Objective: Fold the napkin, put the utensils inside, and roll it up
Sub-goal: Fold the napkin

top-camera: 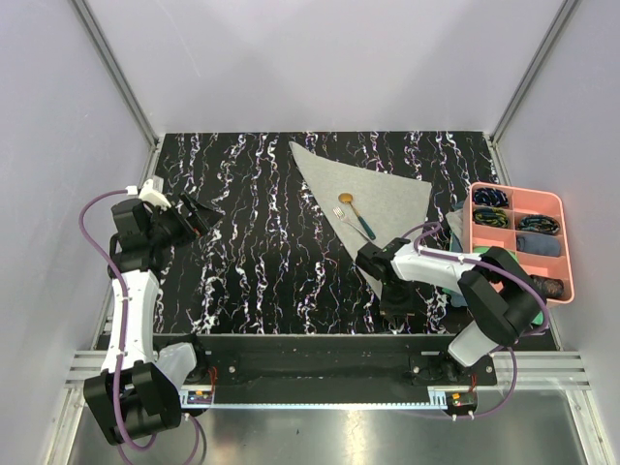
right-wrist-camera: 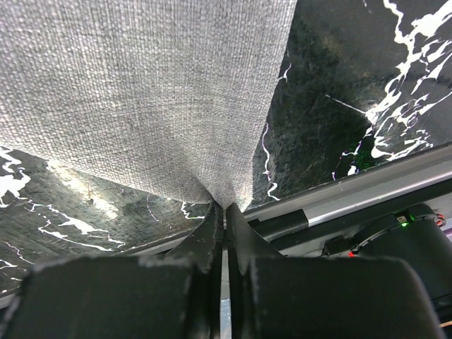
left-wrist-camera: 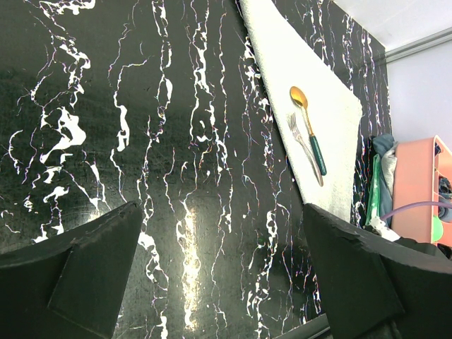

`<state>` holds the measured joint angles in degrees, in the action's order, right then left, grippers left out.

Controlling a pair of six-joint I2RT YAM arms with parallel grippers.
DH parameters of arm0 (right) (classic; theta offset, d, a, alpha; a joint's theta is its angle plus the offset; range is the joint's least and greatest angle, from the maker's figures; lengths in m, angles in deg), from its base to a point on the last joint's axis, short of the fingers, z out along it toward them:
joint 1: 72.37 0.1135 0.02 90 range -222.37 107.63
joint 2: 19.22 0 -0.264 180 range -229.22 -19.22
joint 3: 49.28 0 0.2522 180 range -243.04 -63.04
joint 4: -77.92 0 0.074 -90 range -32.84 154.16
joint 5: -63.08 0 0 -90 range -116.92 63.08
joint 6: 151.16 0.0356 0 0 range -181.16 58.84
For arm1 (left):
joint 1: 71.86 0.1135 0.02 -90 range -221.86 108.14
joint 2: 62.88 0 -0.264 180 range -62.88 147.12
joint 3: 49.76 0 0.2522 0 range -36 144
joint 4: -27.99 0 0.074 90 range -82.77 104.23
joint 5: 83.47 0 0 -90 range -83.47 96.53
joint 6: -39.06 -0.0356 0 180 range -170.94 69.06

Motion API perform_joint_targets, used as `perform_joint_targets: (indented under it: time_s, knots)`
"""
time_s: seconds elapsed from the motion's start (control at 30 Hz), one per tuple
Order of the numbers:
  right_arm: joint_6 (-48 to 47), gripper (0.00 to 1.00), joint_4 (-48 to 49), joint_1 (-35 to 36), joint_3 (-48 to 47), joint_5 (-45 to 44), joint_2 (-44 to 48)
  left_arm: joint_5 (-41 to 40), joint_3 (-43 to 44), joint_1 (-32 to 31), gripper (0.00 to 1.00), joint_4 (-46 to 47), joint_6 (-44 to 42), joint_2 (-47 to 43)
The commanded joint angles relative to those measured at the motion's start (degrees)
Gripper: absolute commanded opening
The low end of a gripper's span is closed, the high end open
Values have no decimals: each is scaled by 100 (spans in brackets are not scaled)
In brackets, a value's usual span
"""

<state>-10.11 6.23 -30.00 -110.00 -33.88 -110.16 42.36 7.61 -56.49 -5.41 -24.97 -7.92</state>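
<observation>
Black marbled table (top-camera: 252,262), triangular woven napkin (top-camera: 387,199) (corner between right fingers (right-wrist-camera: 208,244))

walls (top-camera: 320,58): plain pale grey | tabletop (top-camera: 252,281): black marble (white veins) | corner rails (top-camera: 116,68): aluminium

Both arms (top-camera: 132,315) are made of white tubes and black joints. The left pincer (top-camera: 205,215) has two flat black fingers (left-wrist-camera: 88,272) with rough wedge ends. Just behind it sits a small white block (top-camera: 152,191). A purple cable (top-camera: 85,225) loops from there back to the black base (top-camera: 136,399). The right pincer (right-wrist-camera: 224,215) is black too. Behind it are a second purple cable (left-wrist-camera: 417,206) and a tiny green light (right-wrist-camera: 404,221).
</observation>
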Motion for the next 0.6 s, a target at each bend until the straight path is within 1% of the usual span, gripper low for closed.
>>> perform_joint_targets:
  time_s: [0.0, 0.17, 0.3, 0.4, 0.57]
  knots:
    - [98, 0, 89, -9, 64, 55, -117, 178, 24, -26, 99, 259, 13, -73]
    - [55, 0, -156, -1, -102, -103, 67, 169, 24, -26, 99, 259, 21, -82]
    - [-59, 0, -376, -1, -628, -288, 208, 169, 33, -26, 99, 259, 4, -64]
    - [-244, 0, -491, -9, -1076, -507, 85, 169, 33, -17, 99, 259, 4, -56]
    - [-639, 0, -509, -53, -1920, -1061, -538, 169, 42, -26, 99, 241, -5, -47]
